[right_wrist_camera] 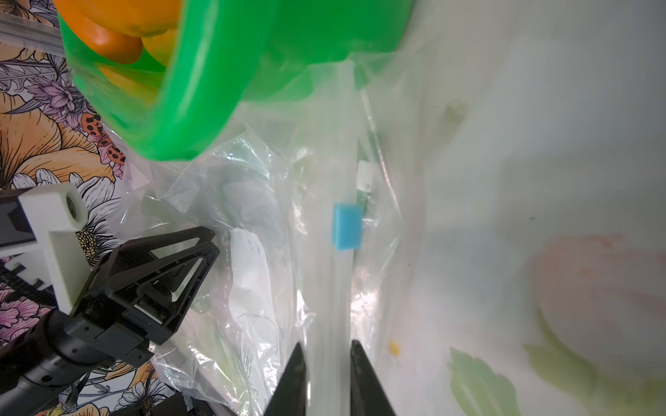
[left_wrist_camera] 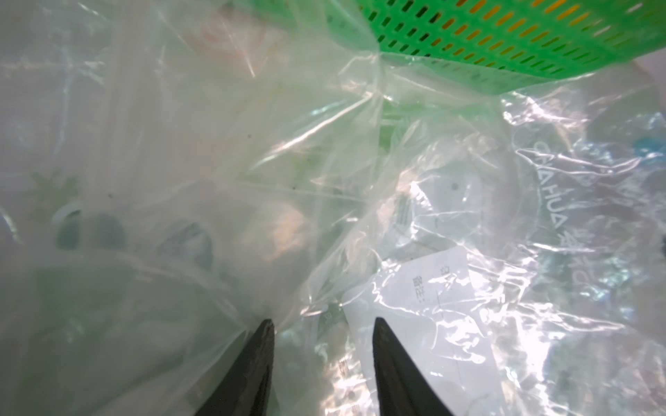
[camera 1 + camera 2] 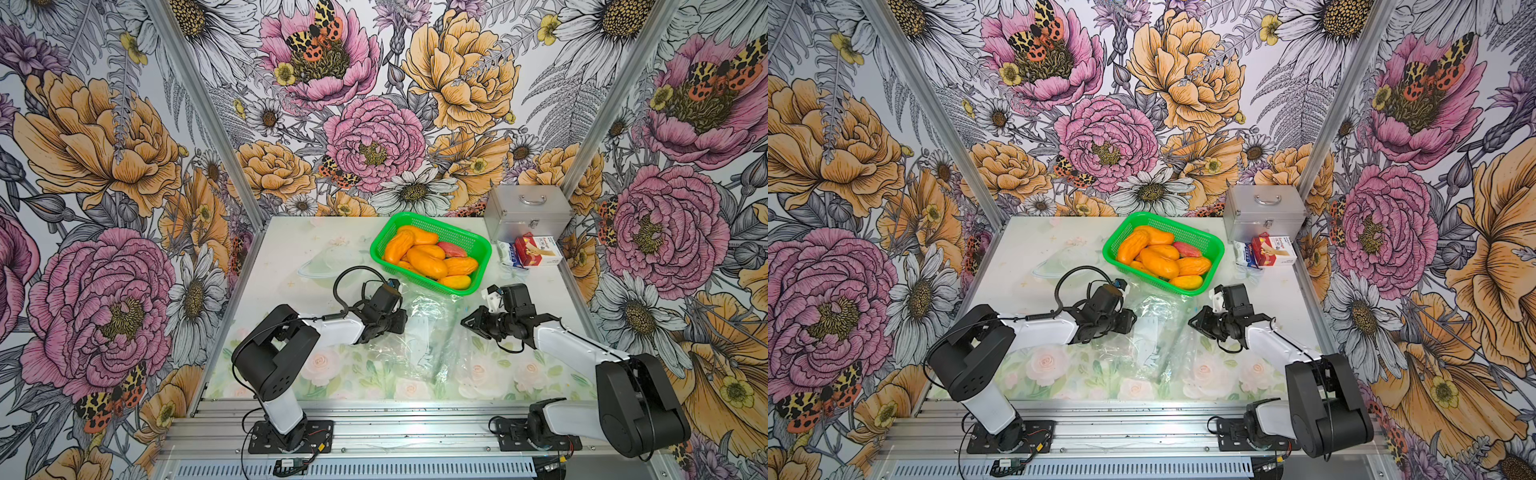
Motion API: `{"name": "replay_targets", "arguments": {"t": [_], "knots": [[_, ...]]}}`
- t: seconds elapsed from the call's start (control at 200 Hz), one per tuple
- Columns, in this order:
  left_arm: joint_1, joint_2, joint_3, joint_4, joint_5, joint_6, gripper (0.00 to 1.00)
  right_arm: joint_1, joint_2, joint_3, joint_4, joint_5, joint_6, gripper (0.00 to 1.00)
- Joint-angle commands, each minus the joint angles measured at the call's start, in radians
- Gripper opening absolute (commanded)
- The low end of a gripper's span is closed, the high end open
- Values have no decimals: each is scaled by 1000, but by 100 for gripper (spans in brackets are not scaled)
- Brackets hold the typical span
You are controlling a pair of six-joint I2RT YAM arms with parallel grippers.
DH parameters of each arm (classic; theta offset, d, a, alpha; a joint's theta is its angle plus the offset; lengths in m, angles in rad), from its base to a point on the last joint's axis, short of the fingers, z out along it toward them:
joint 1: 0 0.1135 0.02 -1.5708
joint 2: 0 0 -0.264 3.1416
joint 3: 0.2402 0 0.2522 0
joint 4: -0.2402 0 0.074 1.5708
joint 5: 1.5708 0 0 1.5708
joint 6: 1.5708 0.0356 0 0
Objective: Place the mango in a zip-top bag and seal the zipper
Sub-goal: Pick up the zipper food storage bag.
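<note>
Astride the zipper strip (image 1: 333,295), right gripper (image 1: 326,345) fingers (image 1: 293,378) narrowly apart.

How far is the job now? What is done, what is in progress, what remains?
Done: nothing yet; all mangoes lie in the green basket. In hand: the zip-top bag lies crumpled by the basket; the right gripper has its fingers on either side of the zipper strip, and the left gripper stands open over the bag. Left: get a mango into the bag, then seal the zipper.
</note>
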Motion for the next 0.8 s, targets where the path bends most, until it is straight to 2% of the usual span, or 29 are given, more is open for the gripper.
{"name": "replay_targets", "arguments": {"t": [0.0,0.155,0.335,0.555,0.796], "knots": [[16,-32,-26,21,6,-15,45,-3,-32,8,25,-22,16,18],[22,-51,-34,23,5,-17,45,-3,-55,3,20,-44,30,0],[24,-81,-48,23,-12,-24,45,13,-125,2,-26,-53,31,0],[35,-129,-60,22,-30,-31,45,92,-207,34,-112,-25,29,0],[58,-296,-93,19,-42,-31,47,184,-232,112,-153,25,21,0]]}}
